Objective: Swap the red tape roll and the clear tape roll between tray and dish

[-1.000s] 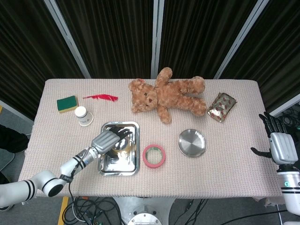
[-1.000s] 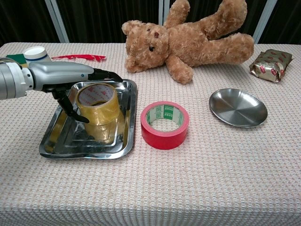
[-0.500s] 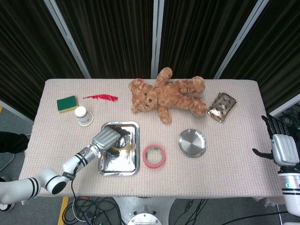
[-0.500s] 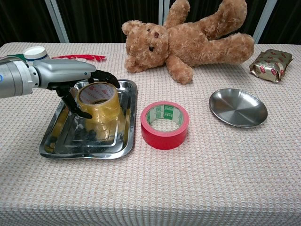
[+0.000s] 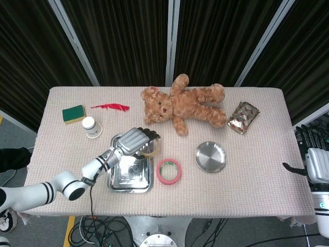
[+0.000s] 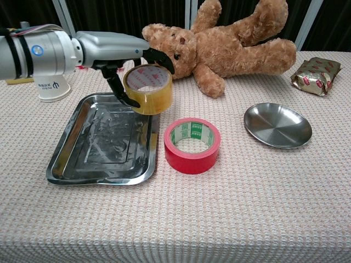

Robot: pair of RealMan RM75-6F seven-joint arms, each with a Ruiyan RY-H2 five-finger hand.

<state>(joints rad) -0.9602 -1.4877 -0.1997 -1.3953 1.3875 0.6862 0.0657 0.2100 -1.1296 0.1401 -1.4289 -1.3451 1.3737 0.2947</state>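
Left hand (image 6: 118,52): grips clear roll (image 6: 148,89) above tray (image 6: 71,159) edge.
Red roll (image 6: 192,145): on bench (image 6: 219,219), between tray and dish (image 6: 277,125).
Right hand (image 5: 317,163): fingers unclear.

the head view looks steeply down from high above the near edge of the surface (image 5: 247,185), far enough back to take in its whole top, the dark curtains behind it and the floor at both sides. the chest view sits low at that same near edge, looking down at a slant across the surface (image 6: 247,219) toward the curtains, and stands much closer. both views share the left robot hand (image 5: 134,140) (image 6: 129,57), the tray (image 5: 115,180) (image 6: 66,164) beneath it, the red tape roll (image 5: 169,171) (image 6: 192,144) and dish (image 5: 211,156) (image 6: 277,125) to its right, and the teddy bear (image 5: 185,105) (image 6: 230,41) beyond it. only the head view reaches the right robot hand (image 5: 317,163), well apart at the frame's edge.
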